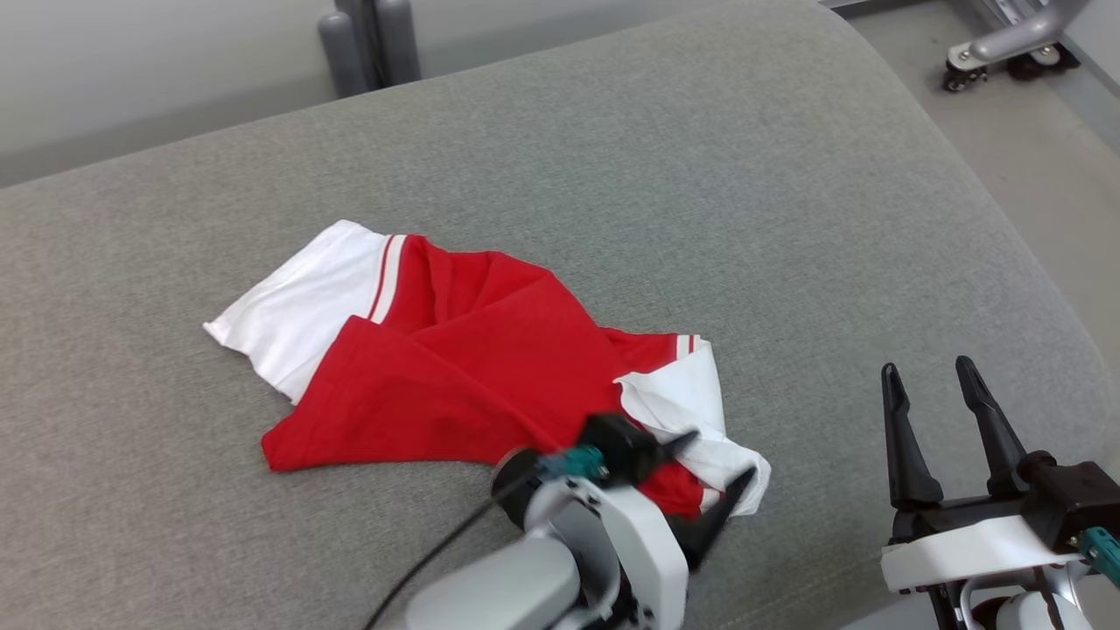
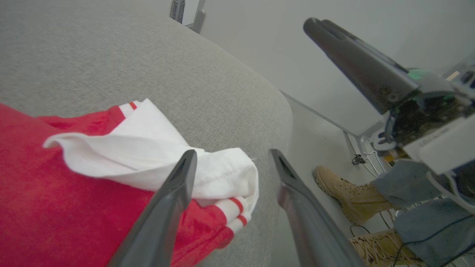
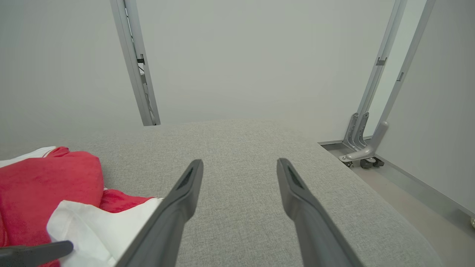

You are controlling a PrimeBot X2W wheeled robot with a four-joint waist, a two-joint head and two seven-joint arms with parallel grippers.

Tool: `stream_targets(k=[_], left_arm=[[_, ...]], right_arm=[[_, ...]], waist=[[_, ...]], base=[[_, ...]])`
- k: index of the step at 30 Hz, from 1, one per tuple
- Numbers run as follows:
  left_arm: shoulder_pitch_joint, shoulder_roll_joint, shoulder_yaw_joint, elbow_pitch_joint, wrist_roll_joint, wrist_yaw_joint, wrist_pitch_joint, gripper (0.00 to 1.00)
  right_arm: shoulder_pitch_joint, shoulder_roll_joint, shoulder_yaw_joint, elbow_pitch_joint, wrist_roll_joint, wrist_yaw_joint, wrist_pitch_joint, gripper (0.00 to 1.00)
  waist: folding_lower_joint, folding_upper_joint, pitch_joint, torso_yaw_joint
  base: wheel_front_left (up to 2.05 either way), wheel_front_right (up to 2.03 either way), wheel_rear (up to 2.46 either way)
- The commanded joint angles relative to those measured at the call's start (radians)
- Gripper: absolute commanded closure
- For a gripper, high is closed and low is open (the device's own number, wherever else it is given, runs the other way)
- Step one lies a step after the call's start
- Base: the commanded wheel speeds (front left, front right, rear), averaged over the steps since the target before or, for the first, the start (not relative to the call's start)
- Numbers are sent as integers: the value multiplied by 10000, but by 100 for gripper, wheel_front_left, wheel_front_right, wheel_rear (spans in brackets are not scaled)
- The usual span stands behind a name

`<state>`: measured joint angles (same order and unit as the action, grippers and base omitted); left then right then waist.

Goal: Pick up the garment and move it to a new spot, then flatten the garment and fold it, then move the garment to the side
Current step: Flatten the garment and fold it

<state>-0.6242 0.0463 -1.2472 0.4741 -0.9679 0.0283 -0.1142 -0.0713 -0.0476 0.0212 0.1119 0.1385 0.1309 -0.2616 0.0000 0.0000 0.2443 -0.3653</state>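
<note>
The red and white garment [image 1: 455,367] lies in a crumpled heap on the gray cushion [image 1: 612,131], with bare cushion on every side of it. The garment is longer one way. It runs from the far white sleeve [image 1: 289,306] at its left end to the near white sleeve [image 2: 148,155] at its right end. The left jaws are right at that near right end. They are wide open and hold nothing. One dark finger [image 2: 167,207] is over the near white sleeve, and the other is just past the garment's edge. The right jaws are wide open too and hold nothing. They sit well apart from the garment, off to its right, with their fingers [image 1: 901,437] pointing away from the robot. So the left arm is much nearer. I think the garment needs to be spread flat next, and for that the left arm has to reach over to its left to find the garment's edge.
</note>
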Motion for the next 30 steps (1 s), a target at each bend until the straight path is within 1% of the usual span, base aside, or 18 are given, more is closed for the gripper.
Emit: stream_targets(k=[1,2,3,5,8,10,12,14,16,17,20,23,25,30], left_arm=[[-339,180,498,6,-71,406,-313,0],[-441,367,716,-19,-60,607,-403,0],[-441,367,716,-19,-60,607,-403,0],[-552,792,1185,-194,-211,962,-503,0],[-795,1716,1878,-465,-513,1462,-245,0],[-859,2438,2245,-510,-784,1736,229,0],[-915,3124,2493,-443,-1102,1878,805,0],[-974,3645,2748,-354,-1375,1940,1222,0],[-950,3985,2965,-245,-1819,1826,1686,0],[-901,4060,3054,-224,-2090,1651,1989,0],[-720,4161,3277,-195,-3097,902,3019,0],[-720,4181,3513,-14,-3812,351,3642,0],[-784,4188,3681,267,-4113,210,3834,0],[-1042,4189,3781,1109,-4298,-20,4049,0]], right_arm=[[104,-54,-66,-53,-23,-2,-53,0],[131,-56,-98,-55,-47,-2,-53,0],[131,-56,-98,-55,-47,-2,-53,0],[182,-57,-146,-56,-89,-2,-52,0],[233,-59,-165,-73,-130,-2,-52,0],[287,-57,-165,-84,-163,-2,-52,0],[322,-57,-138,-79,-197,-2,-53,0],[318,-57,-100,-58,-214,-2,-53,0],[317,-57,-74,-42,-228,-2,-52,0],[325,-57,-72,-38,-243,-2,-53,0],[335,-57,-24,-17,-307,-2,-53,0],[288,-56,52,-35,-334,-2,-52,0],[239,-57,93,-47,-373,-2,-52,0],[200,-56,159,-65,-469,-2,-53,0]], waist=[[0,0,-135,248],[0,0,-175,309],[0,0,-175,309],[0,0,-275,421],[0,0,-384,530],[0,0,-428,578],[0,0,-466,597],[0,0,-490,586],[0,0,-513,567],[0,0,-519,563],[0,0,-521,534],[0,0,-471,474],[0,0,-445,421],[0,0,-381,311]], base=[[0,0,0],[0,0,0],[0,0,0],[0,0,0],[0,0,0],[0,0,0],[0,0,0],[0,0,0],[0,0,0],[0,0,0],[0,0,0],[0,0,0],[0,0,0],[0,0,0]])
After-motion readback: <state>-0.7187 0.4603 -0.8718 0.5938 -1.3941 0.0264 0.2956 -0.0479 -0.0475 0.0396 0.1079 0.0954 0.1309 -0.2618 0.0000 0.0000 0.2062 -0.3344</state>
